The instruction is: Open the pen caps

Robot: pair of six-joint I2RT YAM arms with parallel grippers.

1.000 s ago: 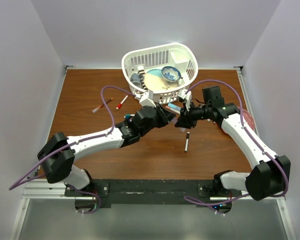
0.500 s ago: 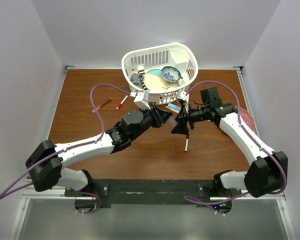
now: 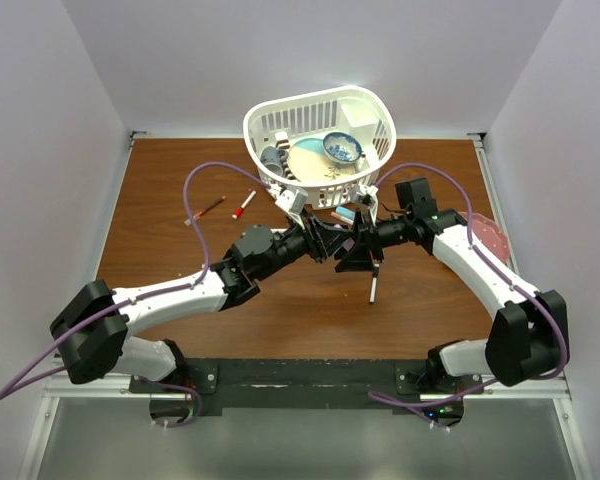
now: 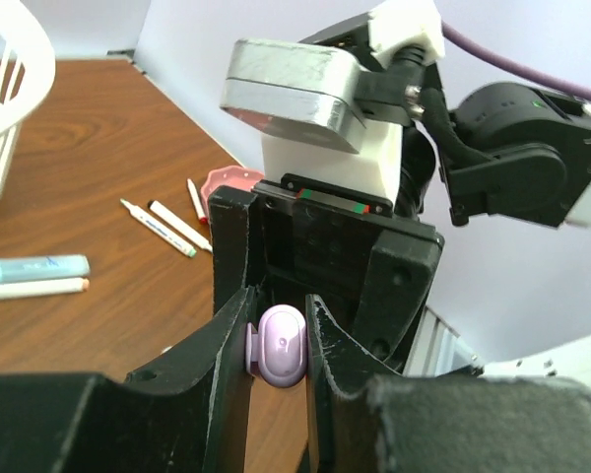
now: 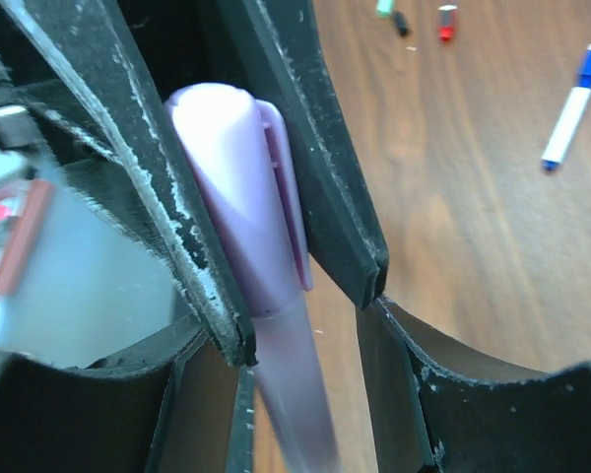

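Between both arms, left pincer clamps and right pincer closes around one lilac pen (cap on)

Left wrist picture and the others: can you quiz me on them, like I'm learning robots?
1. What colour is the pen between the left fingers?
2. True or false: its cap is already off.
3. The basket is: A white, B red, C black?

Key: 1 lilac. 2 false, the cap is on. 3 A.

Brown wooden table, white walls
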